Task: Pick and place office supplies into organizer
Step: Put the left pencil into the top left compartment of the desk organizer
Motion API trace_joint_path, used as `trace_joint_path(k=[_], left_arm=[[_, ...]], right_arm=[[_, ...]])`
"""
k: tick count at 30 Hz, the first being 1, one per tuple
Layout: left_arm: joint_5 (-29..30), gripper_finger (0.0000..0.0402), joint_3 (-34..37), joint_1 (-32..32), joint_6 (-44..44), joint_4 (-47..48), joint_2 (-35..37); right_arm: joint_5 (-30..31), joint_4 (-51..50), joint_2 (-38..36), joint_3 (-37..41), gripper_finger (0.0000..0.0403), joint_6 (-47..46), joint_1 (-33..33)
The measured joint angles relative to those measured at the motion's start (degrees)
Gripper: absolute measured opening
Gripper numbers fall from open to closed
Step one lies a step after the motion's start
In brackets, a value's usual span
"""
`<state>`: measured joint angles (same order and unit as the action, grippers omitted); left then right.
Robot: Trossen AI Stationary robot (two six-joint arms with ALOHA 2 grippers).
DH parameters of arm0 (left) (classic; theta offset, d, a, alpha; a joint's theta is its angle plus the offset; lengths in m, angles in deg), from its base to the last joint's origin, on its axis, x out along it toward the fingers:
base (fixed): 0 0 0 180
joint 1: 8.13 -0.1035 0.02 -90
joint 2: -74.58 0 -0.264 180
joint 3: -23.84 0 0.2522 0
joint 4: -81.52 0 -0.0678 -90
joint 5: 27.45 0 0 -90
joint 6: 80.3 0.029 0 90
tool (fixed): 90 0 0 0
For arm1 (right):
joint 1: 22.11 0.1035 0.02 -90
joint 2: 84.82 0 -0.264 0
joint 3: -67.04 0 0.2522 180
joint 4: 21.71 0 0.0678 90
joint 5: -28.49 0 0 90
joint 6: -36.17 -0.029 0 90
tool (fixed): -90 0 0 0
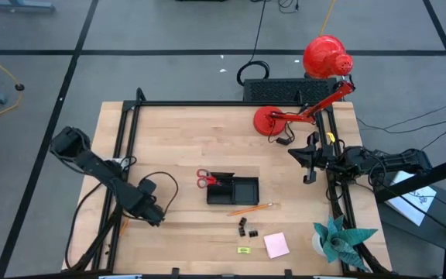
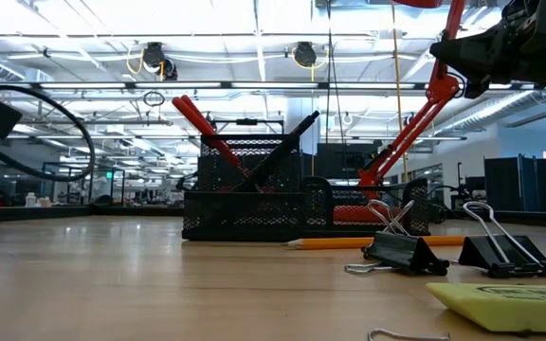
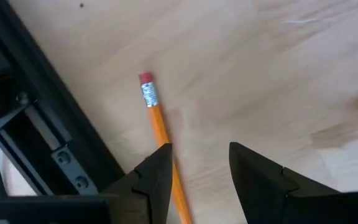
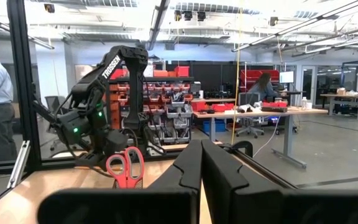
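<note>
An orange pencil [image 3: 157,118] with a pink eraser lies on the wood near the table's left frame rail [image 3: 48,124]. My left gripper [image 3: 201,149] points steeply down over it, open, and the pencil runs below the inner edge of one finger [image 3: 157,174]. In the high view that gripper [image 1: 153,214] is left of the black organizer [image 1: 242,190], which holds red-handled scissors [image 1: 205,180]. A second pencil [image 1: 252,208], black clips [image 1: 246,226], a pink pad [image 1: 276,245] and a yellow-green piece [image 1: 243,251] lie near the front. My right gripper [image 4: 201,168] is shut and parked at the right [image 1: 310,167]. My left gripper stands open over the orange pencil, fingers slanting down from above. The pencil's shaft [image 3: 166,146] passes right beside one fingertip, and I cannot tell whether the finger touches it.
A red desk lamp [image 1: 300,108] and a black ribbed box [image 1: 285,89] stand at the far right, and a teal paper plant [image 1: 339,239] at the near right. Black frame rails [image 1: 207,103] border the table. Bare wood lies between the left arm and the organizer.
</note>
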<state>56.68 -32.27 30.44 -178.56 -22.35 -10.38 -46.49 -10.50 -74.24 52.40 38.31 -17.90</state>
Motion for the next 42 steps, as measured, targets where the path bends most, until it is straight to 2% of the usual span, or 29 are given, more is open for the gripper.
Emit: trace_joint_path(k=[5, 19, 38, 42], left_arm=[[-0.24, 0.0164, 2.02, 0.63, -3.91, 0.04, 0.78], [-3.12, 0.0163, 7.26, 0.57, -4.29, -8.39, 1.20], [-0.33, 0.0163, 6.81, 0.24, -0.32, -10.30, 0.88], [0.81, 0.0163, 5.22, 0.24, 3.50, -10.62, 0.58]], right_arm=[[0.02, 0.02, 0.01, -0.01, 0.0004, 0.01, 0.00], [0.05, 0.00, 0.01, 0.02, 0.0004, -0.01, 0.02], [-0.06, 0.01, -0.01, 0.00, 0.0004, 0.02, 0.02], [-0.07, 0.01, -0.01, -0.01, 0.0004, -0.01, 0.00]])
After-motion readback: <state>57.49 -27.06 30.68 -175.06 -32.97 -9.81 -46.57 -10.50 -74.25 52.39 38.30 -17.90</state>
